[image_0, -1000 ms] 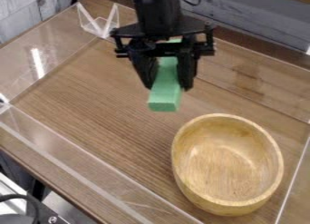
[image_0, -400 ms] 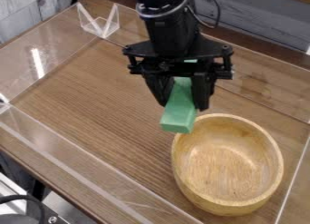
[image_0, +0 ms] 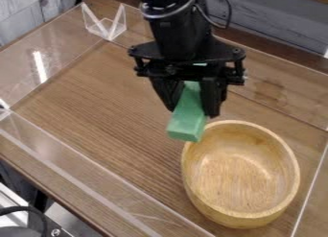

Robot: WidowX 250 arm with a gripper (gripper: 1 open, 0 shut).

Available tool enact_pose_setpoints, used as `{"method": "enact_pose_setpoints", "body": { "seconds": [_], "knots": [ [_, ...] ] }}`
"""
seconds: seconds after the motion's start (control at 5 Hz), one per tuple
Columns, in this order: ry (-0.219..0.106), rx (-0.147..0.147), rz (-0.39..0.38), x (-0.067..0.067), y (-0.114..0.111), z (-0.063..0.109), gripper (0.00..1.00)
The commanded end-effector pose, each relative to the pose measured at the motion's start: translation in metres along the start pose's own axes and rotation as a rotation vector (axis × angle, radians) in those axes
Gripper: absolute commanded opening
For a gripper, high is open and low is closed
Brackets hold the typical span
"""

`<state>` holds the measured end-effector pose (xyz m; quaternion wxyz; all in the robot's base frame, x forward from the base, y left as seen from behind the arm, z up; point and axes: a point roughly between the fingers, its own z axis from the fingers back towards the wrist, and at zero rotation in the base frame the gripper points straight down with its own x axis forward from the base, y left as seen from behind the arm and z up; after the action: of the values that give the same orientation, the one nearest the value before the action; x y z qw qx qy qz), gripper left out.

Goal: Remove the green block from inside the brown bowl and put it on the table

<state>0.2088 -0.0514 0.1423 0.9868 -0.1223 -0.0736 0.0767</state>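
The green block (image_0: 189, 119) hangs tilted in the air, pinched at its upper end by my black gripper (image_0: 193, 93), which is shut on it. Its lower end sits just above the table (image_0: 90, 106), beside the far-left rim of the brown bowl (image_0: 241, 174). The bowl is a light tan wooden dish at the lower right, and its inside shows nothing in it. The arm comes down from the top of the view over the middle of the table.
Low clear acrylic walls (image_0: 52, 145) edge the tabletop at the left and front. A clear folded plastic stand (image_0: 103, 22) sits at the back left corner. Bare wood-grain surface lies to the left of the gripper.
The gripper has carried the green block to the right and slightly nearer, toward the bowl's rim, and has rolled a little. In the last half second it hardly moved.
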Motion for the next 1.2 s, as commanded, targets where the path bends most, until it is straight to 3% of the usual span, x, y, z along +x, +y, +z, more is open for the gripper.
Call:
{"method": "enact_pose_setpoints", "body": {
  "seconds": [0.0,1.0],
  "knots": [
    [-0.044,-0.015,-0.016,0.0035,0.0004,0.0101,0.00],
    [-0.071,-0.037,-0.047,0.0033,0.0088,0.0141,0.00]
  ]
}}
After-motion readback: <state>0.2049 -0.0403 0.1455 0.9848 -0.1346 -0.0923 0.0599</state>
